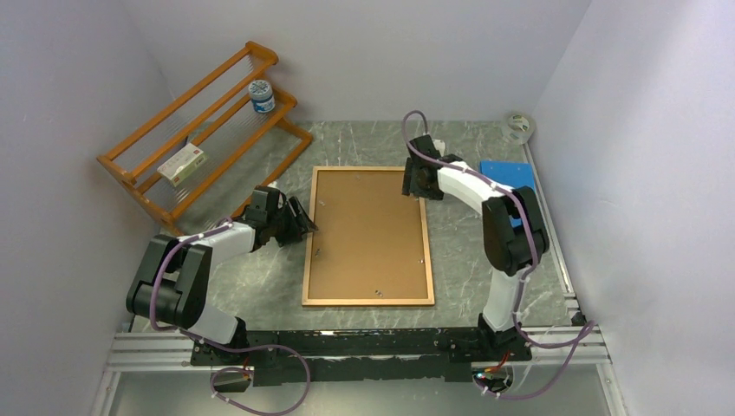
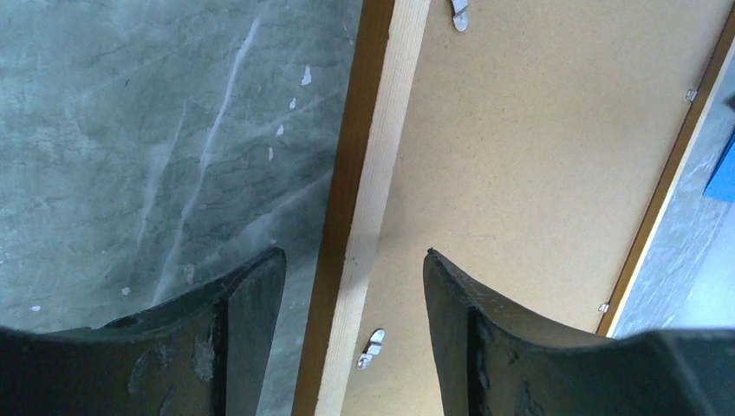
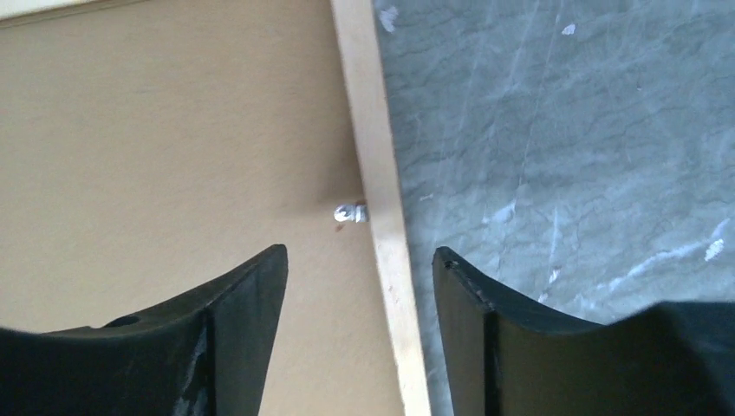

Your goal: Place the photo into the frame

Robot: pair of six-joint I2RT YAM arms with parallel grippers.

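Rails of the frame (image 1: 367, 301) are what both sets of fingers stand over. The frame lies flat on the bench (image 1: 260, 286), back side up, with its long axis running away from the arm bases. A plain brown backing board (image 1: 368, 234) fills it, and small metal turn clips (image 2: 371, 347) sit along the board's edge.

The left fingers (image 2: 354, 253) are parted wide and hold nothing. The left long rail (image 2: 364, 191) runs straight out between them and on past the tips. Bare bench lies on the outer finger's side and the board on the inner finger's side.

The right fingers (image 3: 360, 250) are just as wide apart and just as empty. They straddle the right long rail (image 3: 381, 217) towards its far end. One clip (image 3: 349, 212) lies just beyond the tips on the board side, touching the rail, with bench beyond the other finger.

Whether either pair touches the wood I cannot tell; both look to be slightly above it.

No print shows in any view. The photo may lie under the board or elsewhere, and these pictures do not settle which.

Each arm is nearest its own rail, and neither is better placed for the frame as a whole. Any coming move on a clip looks to favour the right fingers, since a clip lies directly ahead of their tips. The left pair's nearest clip sits back between the fingers, close to the inner one.
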